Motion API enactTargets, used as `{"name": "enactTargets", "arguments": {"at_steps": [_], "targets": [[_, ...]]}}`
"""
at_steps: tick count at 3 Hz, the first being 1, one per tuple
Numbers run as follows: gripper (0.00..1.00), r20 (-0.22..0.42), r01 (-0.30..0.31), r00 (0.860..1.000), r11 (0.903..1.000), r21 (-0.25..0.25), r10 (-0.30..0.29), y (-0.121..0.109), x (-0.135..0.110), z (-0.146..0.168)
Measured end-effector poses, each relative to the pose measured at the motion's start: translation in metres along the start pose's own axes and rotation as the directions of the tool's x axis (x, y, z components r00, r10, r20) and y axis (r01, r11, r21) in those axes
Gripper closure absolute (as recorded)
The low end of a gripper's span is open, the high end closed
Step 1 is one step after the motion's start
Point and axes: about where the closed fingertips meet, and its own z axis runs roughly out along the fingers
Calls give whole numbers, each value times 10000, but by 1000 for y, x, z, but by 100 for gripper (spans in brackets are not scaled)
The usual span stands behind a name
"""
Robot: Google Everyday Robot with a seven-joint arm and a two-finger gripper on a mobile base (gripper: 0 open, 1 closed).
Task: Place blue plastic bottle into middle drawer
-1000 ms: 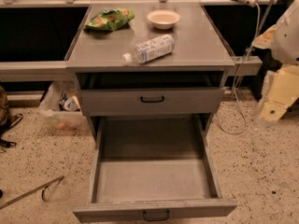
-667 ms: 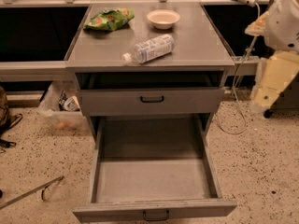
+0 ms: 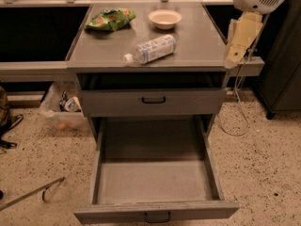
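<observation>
The blue plastic bottle [image 3: 150, 49] lies on its side on the grey table top [image 3: 197, 41], its white cap pointing front-left. The middle drawer [image 3: 155, 180] is pulled fully out below and holds nothing; its front panel with the black handle is at the bottom edge of the view. My gripper [image 3: 231, 60] hangs cream-coloured from the white arm at the top right. It is over the table's right front corner, well to the right of the bottle and not touching it.
A green snack bag [image 3: 110, 19] and a white bowl [image 3: 164, 18] sit at the back of the table top. A closed grey drawer front [image 3: 153, 101] is above the open one. A plastic bin [image 3: 61, 112] stands on the floor at left, and a cable [image 3: 240, 117] hangs at right.
My arm and gripper have moved left and inward, from beside the table's right side to over its right front corner. The bottle and drawer have not moved.
</observation>
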Motion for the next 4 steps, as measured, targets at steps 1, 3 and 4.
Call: {"name": "enactTargets", "arguments": {"at_steps": [1,3,4], "targets": [[0,834,791,9935,9966,-226,-769,-39,-39,42],[0,1318,994,9864,9950,0,-985,-59,-45,67],[0,1872,1336,9736,9910,-26,-1307,-77,-60,110]]}}
